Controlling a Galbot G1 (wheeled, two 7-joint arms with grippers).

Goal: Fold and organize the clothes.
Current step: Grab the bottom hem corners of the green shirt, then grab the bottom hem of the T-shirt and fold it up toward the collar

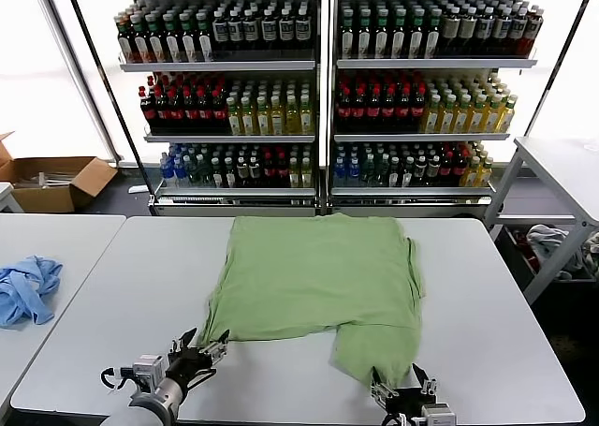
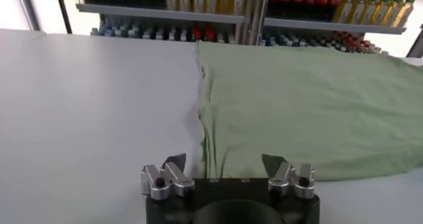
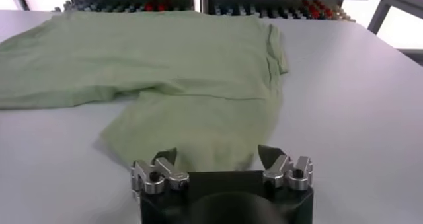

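Note:
The light green shirt lies partly folded on the grey table, with one flap reaching toward the near edge at the right. Its buttons and chest print are hidden. My left gripper is open and empty at the shirt's near left corner; the left wrist view shows the cloth edge just ahead of the gripper. My right gripper is open and empty at the tip of the near flap; the right wrist view shows that flap right before the gripper.
A light blue garment lies on the neighbouring table at the left. Shelves of drink bottles stand behind the table. A cardboard box sits on the floor at the far left. Another table stands at the right.

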